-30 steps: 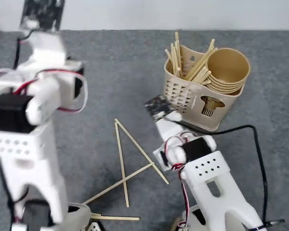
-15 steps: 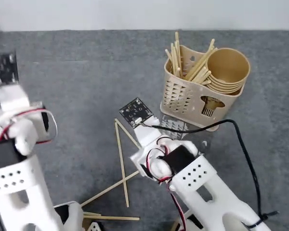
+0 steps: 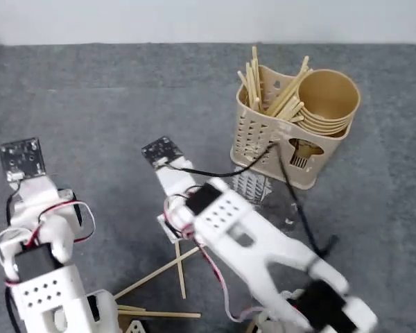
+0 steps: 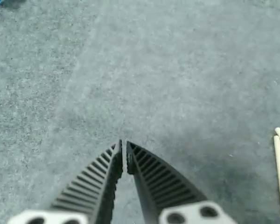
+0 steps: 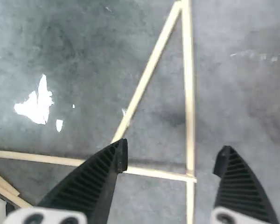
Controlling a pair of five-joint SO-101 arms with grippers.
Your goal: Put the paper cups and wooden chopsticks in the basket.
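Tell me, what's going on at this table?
Two arms are putting chopsticks into a basket. The cups sit stacked in it beside a bundle of chopsticks, but several loose chopsticks lie on the grey table. The right gripper hangs open right over them, gripping nothing. The left gripper is shut and empty over bare table.
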